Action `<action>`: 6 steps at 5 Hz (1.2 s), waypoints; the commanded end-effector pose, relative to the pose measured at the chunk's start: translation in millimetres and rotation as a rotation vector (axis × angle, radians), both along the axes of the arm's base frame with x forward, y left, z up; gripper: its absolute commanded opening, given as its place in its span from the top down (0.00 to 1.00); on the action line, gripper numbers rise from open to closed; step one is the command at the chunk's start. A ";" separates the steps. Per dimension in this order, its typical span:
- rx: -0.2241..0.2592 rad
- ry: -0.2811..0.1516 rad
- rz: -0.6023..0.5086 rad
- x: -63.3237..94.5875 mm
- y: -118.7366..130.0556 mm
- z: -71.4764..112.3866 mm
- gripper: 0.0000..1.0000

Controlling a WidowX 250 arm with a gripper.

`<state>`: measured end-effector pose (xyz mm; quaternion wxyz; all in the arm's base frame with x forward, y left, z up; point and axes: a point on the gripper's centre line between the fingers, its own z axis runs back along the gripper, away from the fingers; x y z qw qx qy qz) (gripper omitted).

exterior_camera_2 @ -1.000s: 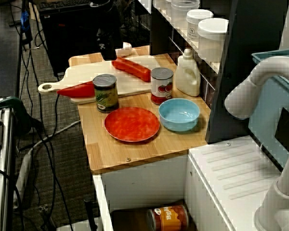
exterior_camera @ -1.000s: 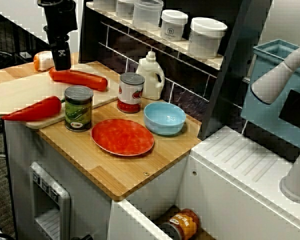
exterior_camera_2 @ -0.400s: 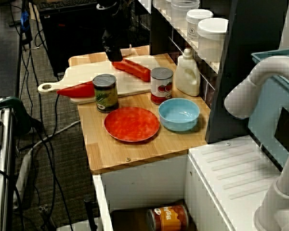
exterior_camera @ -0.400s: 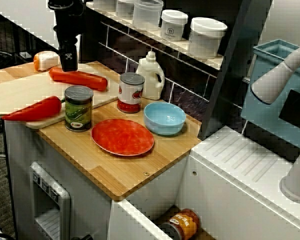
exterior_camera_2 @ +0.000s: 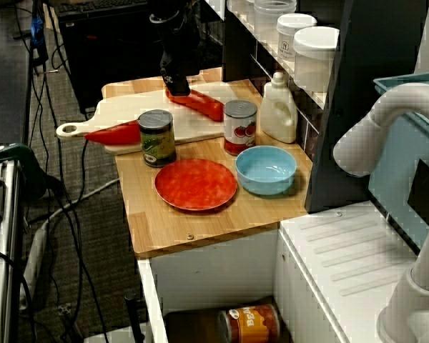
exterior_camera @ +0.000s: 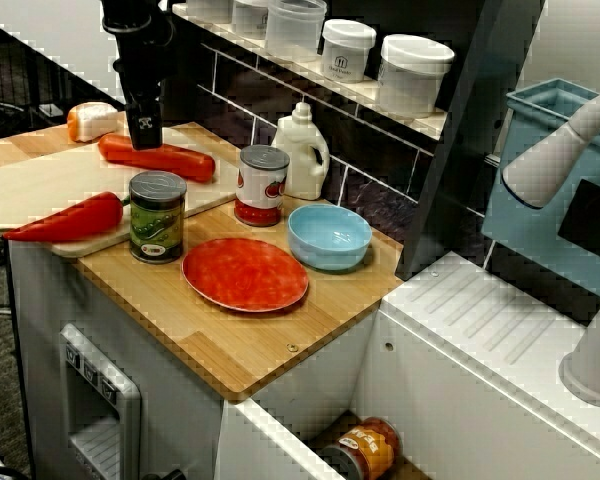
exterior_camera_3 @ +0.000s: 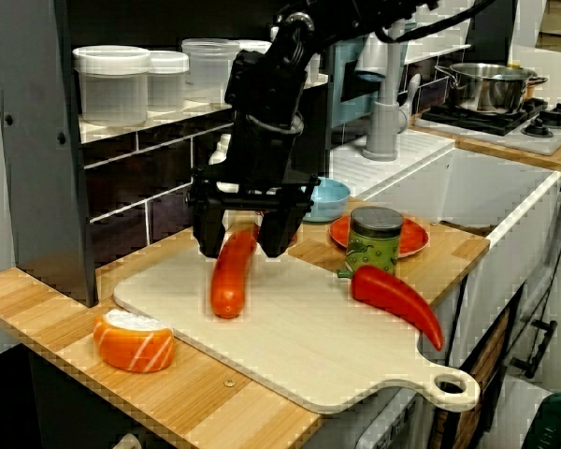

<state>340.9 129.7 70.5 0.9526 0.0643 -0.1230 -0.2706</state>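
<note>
Pincer (exterior_camera_3: 245, 241) is spread open and sitting low over the cutting board (exterior_camera_3: 290, 346). One finger (exterior_camera_3: 206, 234) is on each side of the middle of the sausage (exterior_camera_3: 229, 281). The low view from the board's end shows the gap clearly; from the counter's front the pincer (exterior_camera: 145, 135) just looks like a black block over the sausage (exterior_camera: 165, 158). Can't tell if the pads are touching it.

The sausage lies flat on the board, its middle below the jaws, its far end sticking out beyond them and the rest running out toward the board's near edge. My guess is it's a light plastic toy: stiff, smooth, round, so it could roll or squirt out of a pinch. A hold at either end would be off-centre, so it would likely droop when lifted. Mid-length, across the narrow way, looks like the safer hold.

Counts:
- 1 sausage
- 1 red chili pepper (exterior_camera_3: 397, 299), near the pincer on its sink side, also on the board
- 1 salmon sushi piece (exterior_camera_3: 134, 339), off the board on the pincer's other side
- 2 cans on the counter: green can (exterior_camera_3: 374, 241) beside the chili, tomato can (exterior_camera: 263, 185) further on, plus a third can (exterior_camera: 365, 450) down in the open cupboard
- 1 red plate (exterior_camera: 245, 273), 1 blue bowl (exterior_camera: 329, 236), 1 white bottle (exterior_camera: 302, 150), all well apart from the pincer
- 5 lidded tubs on the shelf (exterior_camera: 413, 75), two cut off by the frame
</note>
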 end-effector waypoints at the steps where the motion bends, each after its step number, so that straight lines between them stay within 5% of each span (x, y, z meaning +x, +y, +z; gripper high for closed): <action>1: 0.028 -0.043 0.002 9.2 -0.8 5.1 0.00; 6: 0.046 0.002 0.022 17.8 3.7 -9.1 0.00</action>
